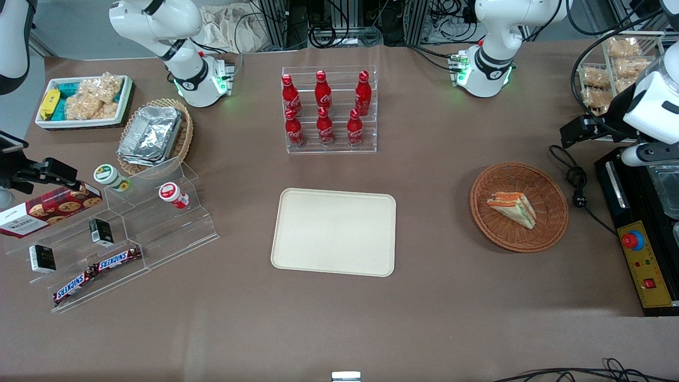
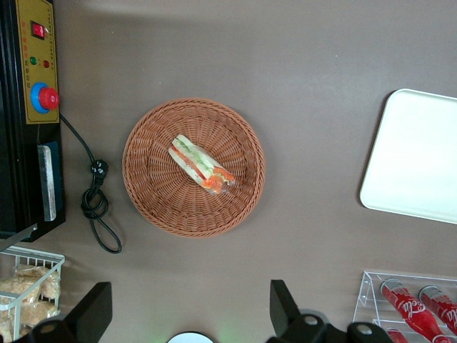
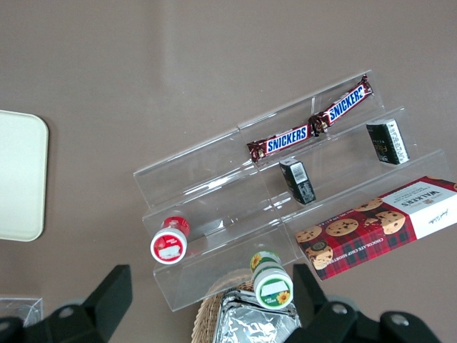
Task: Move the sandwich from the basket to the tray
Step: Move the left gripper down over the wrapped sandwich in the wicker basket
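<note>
Brown paper covers the whole table (image 1: 435, 318), giving a plain, flat ground for the goods laid out on it. Nearest the front camera, toward the parked arm's end, a clear stepped stand (image 1: 159, 228) tilts its stock forward so labels face out: two bars (image 1: 98, 273) reading "SNICKERS", and a red tartan biscuit box (image 1: 45, 211) marked "WALKERS".

Mid-table lies the tray (image 1: 334, 232), bare and cream-coloured, set square, a wide flat target. Toward the working arm's end sits the basket (image 1: 519, 207), well apart from the tray, with the sandwich (image 1: 513, 208) lying on its side near the middle, its filling edge showing.

Farther off, red bottles (image 1: 323, 109) with white "Coca-Cola" script stand upright in two rows on a clear rack.

In the wrist view the gripper (image 2: 187, 314) hangs high above the basket, jaws spread wide with nothing between them, which I judge suits a straight descent onto the sandwich, not yet begun.
</note>
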You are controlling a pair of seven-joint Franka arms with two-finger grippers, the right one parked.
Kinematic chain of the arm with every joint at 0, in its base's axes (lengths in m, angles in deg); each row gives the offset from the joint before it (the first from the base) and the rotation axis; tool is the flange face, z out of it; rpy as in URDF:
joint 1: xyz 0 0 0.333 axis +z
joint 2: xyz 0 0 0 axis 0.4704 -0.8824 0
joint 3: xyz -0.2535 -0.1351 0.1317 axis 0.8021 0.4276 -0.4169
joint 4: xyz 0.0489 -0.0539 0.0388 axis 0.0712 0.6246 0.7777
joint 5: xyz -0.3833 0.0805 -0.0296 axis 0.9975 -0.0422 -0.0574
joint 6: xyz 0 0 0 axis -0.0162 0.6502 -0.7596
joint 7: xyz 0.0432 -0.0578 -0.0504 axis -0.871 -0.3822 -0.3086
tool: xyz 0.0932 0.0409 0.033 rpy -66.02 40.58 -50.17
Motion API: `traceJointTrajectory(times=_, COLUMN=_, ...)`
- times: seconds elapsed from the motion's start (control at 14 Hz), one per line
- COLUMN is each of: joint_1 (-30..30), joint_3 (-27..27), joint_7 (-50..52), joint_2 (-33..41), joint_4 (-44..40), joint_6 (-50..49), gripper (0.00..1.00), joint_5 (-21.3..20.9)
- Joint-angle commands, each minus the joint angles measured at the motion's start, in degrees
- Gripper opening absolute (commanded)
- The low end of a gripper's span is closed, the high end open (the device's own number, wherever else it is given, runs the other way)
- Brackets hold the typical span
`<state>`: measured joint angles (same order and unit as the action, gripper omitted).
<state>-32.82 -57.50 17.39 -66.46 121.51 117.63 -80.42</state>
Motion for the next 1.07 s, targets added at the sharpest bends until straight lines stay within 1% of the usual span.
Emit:
traceJointTrajectory(times=0.0, joint_1=-0.08, joint_3=0.0, joint_7=1.13, joint_2=0.13, joint_4=-0.05, joint_6=-1.27, gripper=0.99, joint_5=-0.98)
traceJointTrajectory(times=0.21, joint_1=1.15, joint_3=0.26, joint_7=8.07, joint_2=-0.57, joint_4=-0.04, joint_6=-0.75, gripper=0.99, joint_5=-0.37)
traceJointTrajectory(times=0.29, joint_1=1.15, joint_3=0.26, joint_7=12.01, joint_2=-1.79, joint_4=0.13, joint_6=-0.48, gripper=0.99, joint_5=-0.2)
traceJointTrajectory(times=0.43, joint_1=1.33, joint_3=0.09, joint_7=18.44, joint_2=-3.29, joint_4=1.88, joint_6=0.65, gripper=0.99, joint_5=1.29)
traceJointTrajectory(times=0.79, joint_1=1.41, joint_3=-0.09, joint_7=30.57, joint_2=-2.68, joint_4=18.47, joint_6=17.15, gripper=0.99, joint_5=0.95)
traceJointTrajectory(times=1.0, joint_1=1.59, joint_3=-0.27, joint_7=35.06, joint_2=-3.47, joint_4=29.01, joint_6=28.66, gripper=0.99, joint_5=0.69)
